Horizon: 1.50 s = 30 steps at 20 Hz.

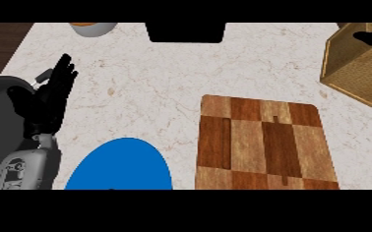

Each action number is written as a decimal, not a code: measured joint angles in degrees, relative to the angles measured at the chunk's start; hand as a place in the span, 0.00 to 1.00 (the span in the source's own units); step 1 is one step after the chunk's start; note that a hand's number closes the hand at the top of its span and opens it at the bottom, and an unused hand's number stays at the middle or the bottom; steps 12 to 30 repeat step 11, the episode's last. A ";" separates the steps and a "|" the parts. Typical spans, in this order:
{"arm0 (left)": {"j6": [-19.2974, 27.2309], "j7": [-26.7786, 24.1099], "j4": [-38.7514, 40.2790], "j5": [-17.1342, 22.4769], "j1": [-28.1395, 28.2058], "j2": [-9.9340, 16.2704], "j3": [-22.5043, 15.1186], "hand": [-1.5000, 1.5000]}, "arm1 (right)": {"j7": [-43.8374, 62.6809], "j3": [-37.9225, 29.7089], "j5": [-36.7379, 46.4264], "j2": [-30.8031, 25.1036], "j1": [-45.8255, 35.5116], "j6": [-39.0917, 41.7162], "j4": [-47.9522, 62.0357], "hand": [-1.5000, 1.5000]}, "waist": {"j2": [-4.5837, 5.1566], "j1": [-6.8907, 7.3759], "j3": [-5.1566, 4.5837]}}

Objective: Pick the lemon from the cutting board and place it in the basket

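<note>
The wooden checkered cutting board (265, 145) lies right of centre with nothing on it. No lemon shows anywhere in the head view. The woven basket (347, 66) stands at the right edge, cut off by the frame; a small dark patch near its top rim is a fingertip of my right hand. My left hand (52, 96) is at the far left, open, fingers straight and pointing up, resting apart from the board. The rest of the right hand does not show.
A blue plate (122, 169) lies at the lower edge, left of the board. A grey bowl with orange contents (92, 27) sits at the top left. A black rectangular object (185, 32) is at the top centre. Dark floor lies beyond the counter's left edge.
</note>
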 measured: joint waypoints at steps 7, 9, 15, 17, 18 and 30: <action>0.02 -0.32 -0.68 0.09 1.89 0.47 0.80 0.50 | -4.09 -6.95 -9.77 -3.24 8.37 5.12 -7.03 0.00 | -0.60 -1.40 -0.17; -0.32 0.48 -2.15 0.34 2.85 0.66 0.80 0.50 | -5.09 -7.98 -12.00 -4.14 11.74 7.64 -9.96 0.00 | -0.72 -1.53 -0.21; 0.18 0.63 -2.38 0.14 2.98 -0.06 0.43 0.50 | -6.14 -9.23 -14.57 -4.60 15.06 10.14 -13.14 0.00 | -0.77 -1.72 -0.25; 0.18 0.63 -2.38 0.14 2.98 -0.06 0.43 0.50 | -6.14 -9.23 -14.57 -4.60 15.06 10.14 -13.14 0.00 | -0.77 -1.72 -0.25; 0.18 0.63 -2.38 0.14 2.98 -0.06 0.43 0.50 | -6.14 -9.23 -14.57 -4.60 15.06 10.14 -13.14 0.00 | -0.77 -1.72 -0.25; 0.18 0.63 -2.38 0.14 2.98 -0.06 0.43 0.50 | -6.14 -9.23 -14.57 -4.60 15.06 10.14 -13.14 0.00 | -0.77 -1.72 -0.25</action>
